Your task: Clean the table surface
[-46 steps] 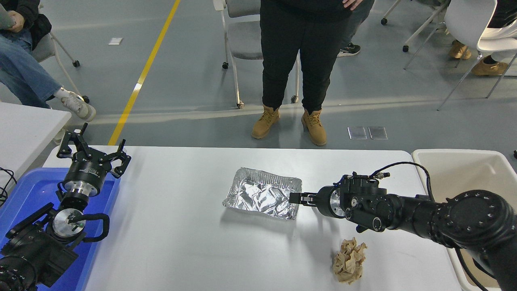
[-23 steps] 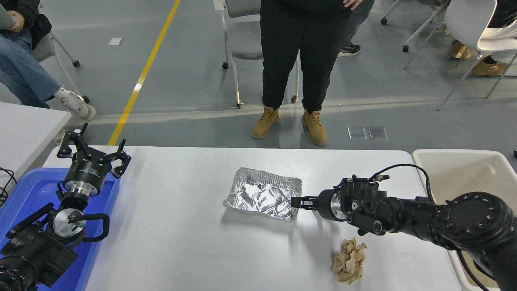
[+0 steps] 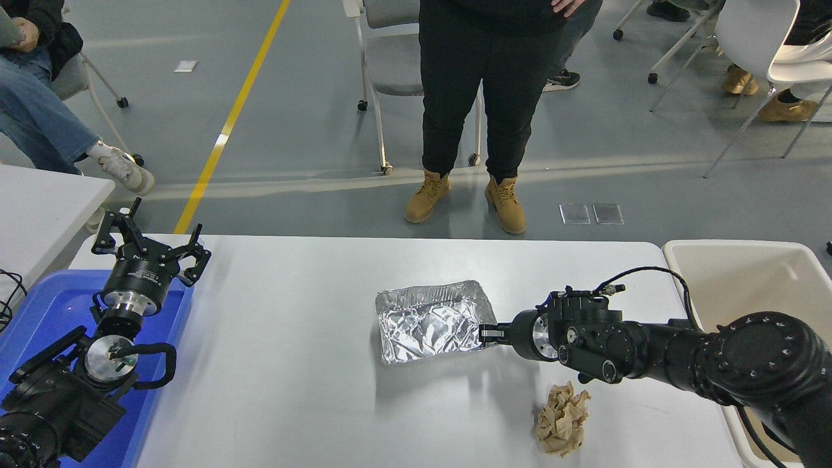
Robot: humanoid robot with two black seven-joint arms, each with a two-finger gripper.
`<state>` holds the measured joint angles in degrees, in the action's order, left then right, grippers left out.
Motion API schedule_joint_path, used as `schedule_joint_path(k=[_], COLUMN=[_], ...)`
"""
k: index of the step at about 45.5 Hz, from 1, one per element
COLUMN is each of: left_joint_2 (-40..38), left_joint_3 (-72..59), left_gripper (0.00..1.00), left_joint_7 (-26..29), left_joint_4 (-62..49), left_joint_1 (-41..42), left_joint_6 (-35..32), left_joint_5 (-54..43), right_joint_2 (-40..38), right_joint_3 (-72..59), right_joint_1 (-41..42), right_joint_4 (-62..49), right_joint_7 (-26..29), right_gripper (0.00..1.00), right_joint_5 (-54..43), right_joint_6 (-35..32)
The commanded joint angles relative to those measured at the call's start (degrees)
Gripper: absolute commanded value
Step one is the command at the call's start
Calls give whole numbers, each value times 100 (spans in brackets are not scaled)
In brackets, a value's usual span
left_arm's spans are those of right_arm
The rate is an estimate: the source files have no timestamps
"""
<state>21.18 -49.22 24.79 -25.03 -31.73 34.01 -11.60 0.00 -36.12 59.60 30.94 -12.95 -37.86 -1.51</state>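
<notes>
**Two scraps left on the table**

The right gripper (image 3: 486, 334) pinches the right edge of a foil tray (image 3: 434, 321), tipped up over the middle of the white table (image 3: 279, 364). A crumpled brown paper wad (image 3: 561, 418) lies nearer, apart. The left gripper (image 3: 151, 242) hangs spread and empty over a blue bin (image 3: 52, 305). A person (image 3: 481, 84) stands beyond; a beige tub (image 3: 747, 273) sits right.

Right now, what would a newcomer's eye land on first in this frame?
The crumpled foil tray at the table surface centre, tilted, with the right gripper shut on its right edge. Next, the brown paper wad near the front edge, and the left gripper open above a blue bin at far left.
</notes>
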Motion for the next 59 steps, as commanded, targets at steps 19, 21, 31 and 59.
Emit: schedule_joint_path(k=[19,21,31,59], left_joint_2=[0,0,0,0], left_joint_3=[0,0,0,0], left_gripper=[100,100,100,100], left_joint_7=[0,0,0,0], left_joint_4=[-2,-2,-2,-2], left_joint_1=[0,0,0,0], left_joint_6=[0,0,0,0], left_joint_5=[0,0,0,0], right_joint_2=[0,0,0,-2381], right_joint_3=[52,78,289,2003], right_joint_1=[253,306,561,1616], right_joint_4=[9,18,140,896], right_joint_7=[-14,-14,-23,-14], right_gripper=[0,0,0,0], right_joint_5=[103,103,243,270], right_joint_6=[11,2,-42,-1404])
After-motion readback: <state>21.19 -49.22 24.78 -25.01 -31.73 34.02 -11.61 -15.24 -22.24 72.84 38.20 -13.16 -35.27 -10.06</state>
